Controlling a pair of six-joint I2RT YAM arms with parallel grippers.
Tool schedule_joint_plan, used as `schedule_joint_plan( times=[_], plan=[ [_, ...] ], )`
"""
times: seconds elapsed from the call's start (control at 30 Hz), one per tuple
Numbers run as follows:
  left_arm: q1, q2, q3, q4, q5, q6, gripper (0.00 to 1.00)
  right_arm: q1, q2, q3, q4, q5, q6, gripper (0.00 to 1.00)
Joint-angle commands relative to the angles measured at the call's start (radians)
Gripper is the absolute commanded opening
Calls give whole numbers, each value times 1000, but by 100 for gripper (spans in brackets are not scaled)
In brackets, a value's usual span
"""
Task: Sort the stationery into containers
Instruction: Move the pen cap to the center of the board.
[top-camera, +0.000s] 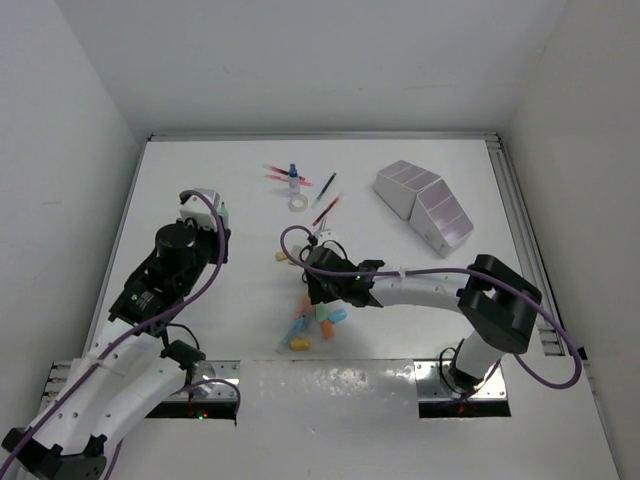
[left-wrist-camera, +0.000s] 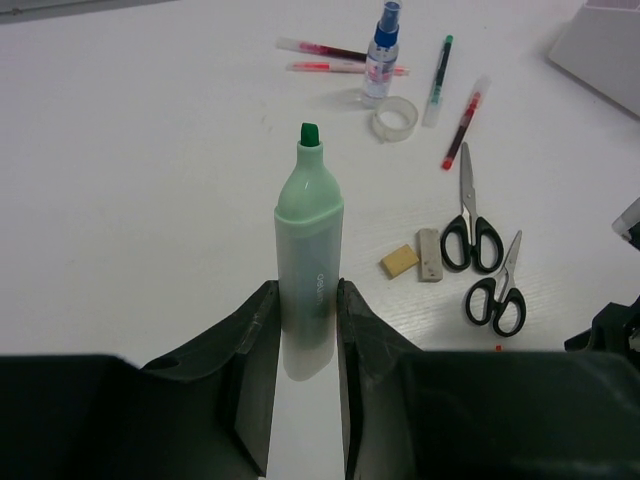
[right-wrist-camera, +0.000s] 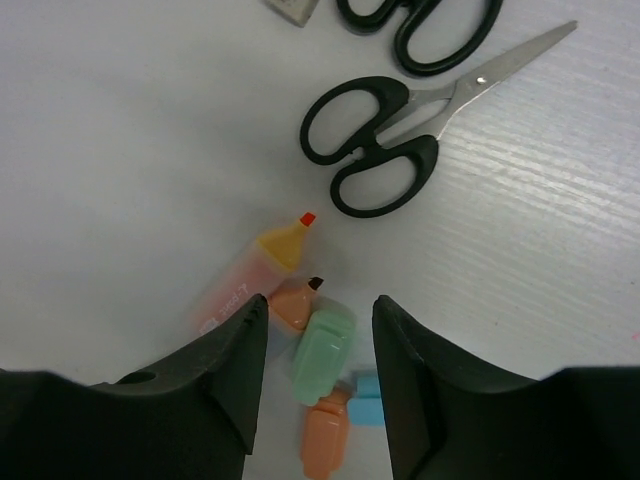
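My left gripper (left-wrist-camera: 308, 300) is shut on the lower body of a pale green highlighter (left-wrist-camera: 308, 240), which has no cap and points its tip away from the wrist, above the table's left side (top-camera: 224, 213). My right gripper (right-wrist-camera: 318, 315) is open, low over a pile of pastel highlighters (top-camera: 318, 318). A mint green cap (right-wrist-camera: 323, 350) lies between its jaws with a gap on each side. An orange highlighter (right-wrist-camera: 292, 302) and a yellow-topped pink one (right-wrist-camera: 262, 262) lie by the left finger. The white stepped organiser (top-camera: 425, 203) stands at the back right.
Two black-handled scissors (left-wrist-camera: 470, 228) (left-wrist-camera: 500, 288) and two beige erasers (left-wrist-camera: 400, 261) lie just beyond the pile. Farther back are a tape ring (left-wrist-camera: 394, 118), a blue-capped bottle (left-wrist-camera: 381, 50) and several pens (left-wrist-camera: 465, 118). An orange cap (right-wrist-camera: 325, 435) and a blue piece (right-wrist-camera: 367, 384) lie under the right wrist.
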Motion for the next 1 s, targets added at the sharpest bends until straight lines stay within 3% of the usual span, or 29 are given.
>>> schedule_joint_plan(
  times=[0.0, 0.4, 0.97],
  plan=[
    [17, -25, -9, 10, -13, -17, 0, 35, 27, 78, -7, 32, 24, 46],
    [19, -46, -23, 16, -6, -21, 0, 78, 30, 26, -38, 93, 127, 37],
    [21, -68, -24, 10, 11, 5, 0, 78, 85, 12, -39, 95, 150, 37]
  ],
)
